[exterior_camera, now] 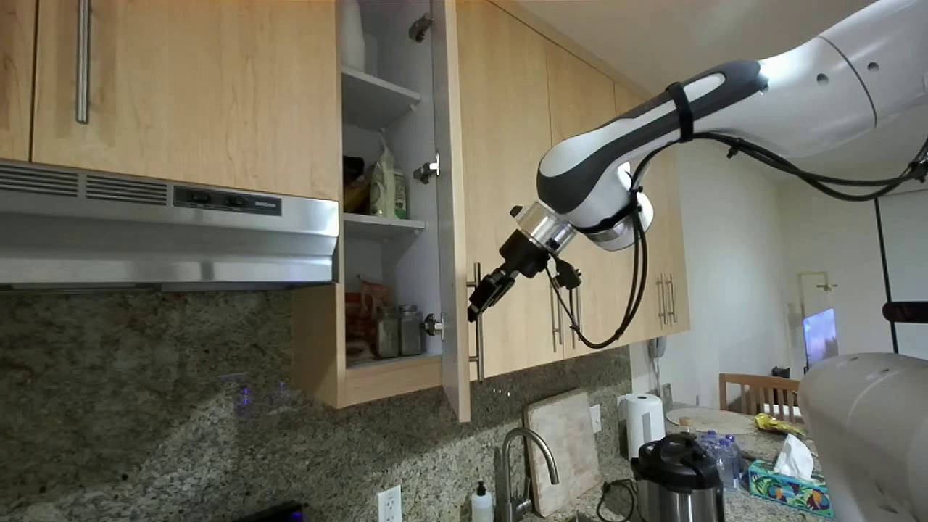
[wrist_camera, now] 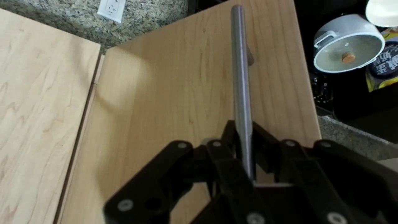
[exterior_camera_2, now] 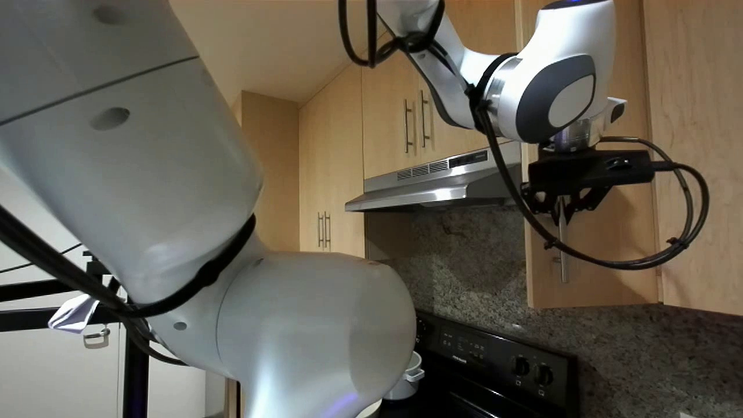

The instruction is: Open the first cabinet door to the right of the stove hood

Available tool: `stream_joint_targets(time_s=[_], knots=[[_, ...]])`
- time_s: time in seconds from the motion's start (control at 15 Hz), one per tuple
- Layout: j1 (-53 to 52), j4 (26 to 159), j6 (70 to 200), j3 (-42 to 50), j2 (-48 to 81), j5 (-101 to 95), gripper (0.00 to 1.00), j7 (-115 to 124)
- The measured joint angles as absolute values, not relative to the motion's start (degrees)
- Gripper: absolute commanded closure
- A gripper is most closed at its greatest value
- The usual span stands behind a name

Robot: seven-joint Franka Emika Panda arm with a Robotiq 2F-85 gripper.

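I have the gripper (wrist_camera: 243, 129) clamped on the silver bar handle (wrist_camera: 240, 68), one finger on either flank. The bar stands off the wood, which gives the fingers room; its lower stretch is bare, the grip being taken above the lower mount. The handle sits near the free edge of the first cabinet door (exterior_camera_2: 615, 255), well apart from the hinges (exterior_camera: 426, 171). I judge that placing sound: leverage is good there, though any pull must follow an arc.

The door stands well out from its cabinet (exterior_camera: 391, 378), next to the right end of the stove hood (exterior_camera: 181, 246). In an exterior view its pale inner face shows, along with shelves (exterior_camera: 377, 225) and two jars (exterior_camera: 411, 333). On this evidence I rate the opening largely accomplished, with release the probable next step.

The arm (exterior_camera: 594, 156) slants down on the outer side of the door, so the shelf side is unobstructed. A black cable (exterior_camera: 639, 283) hangs from it in a loop; its clearance from the neighbouring door (exterior_camera: 507, 145), which is closed, I cannot determine from here. Swinging further could, in my opinion, pinch that slack.
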State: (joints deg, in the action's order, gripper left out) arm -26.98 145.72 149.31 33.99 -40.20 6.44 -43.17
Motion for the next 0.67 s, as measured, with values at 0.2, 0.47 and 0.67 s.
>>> stream_joint_targets(time_s=[0.2,0.47,0.67], knots=[[-26.6,143.9,145.4,34.8,-39.8,6.8,0.92,-47.9],[-25.3,141.8,141.3,34.8,-38.7,8.2,0.93,-53.5],[-24.0,140.6,139.1,34.7,-37.9,9.5,0.93,-57.8]])
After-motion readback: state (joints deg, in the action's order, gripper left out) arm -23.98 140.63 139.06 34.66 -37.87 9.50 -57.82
